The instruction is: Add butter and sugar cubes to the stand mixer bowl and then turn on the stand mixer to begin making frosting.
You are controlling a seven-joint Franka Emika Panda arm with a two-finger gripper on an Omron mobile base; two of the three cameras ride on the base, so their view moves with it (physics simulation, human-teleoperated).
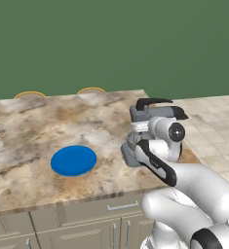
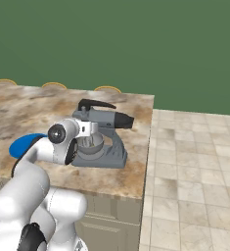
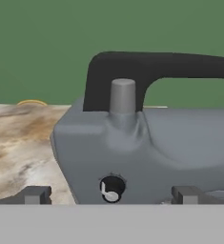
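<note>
Marble counter (image 1: pixel 33 131), green wall (image 1: pixel 111 44); tiled floor (image 2: pixel 195 162), blue plate (image 1: pixel 73 160)

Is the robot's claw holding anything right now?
No, nothing. The claw is open in front of the stand mixer, one fingertip on each side of its little black knob, not touching it.

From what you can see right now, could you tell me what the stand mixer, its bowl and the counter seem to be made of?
The stand mixer looks like painted metal or hard plastic: flat matte grey, with a black curved lever like moulded plastic. The stand mixer bowl seems metal: smooth grey walls with a soft sheen. The counter looks like polished stone, perhaps marble or granite: brown and cream veining.
</note>
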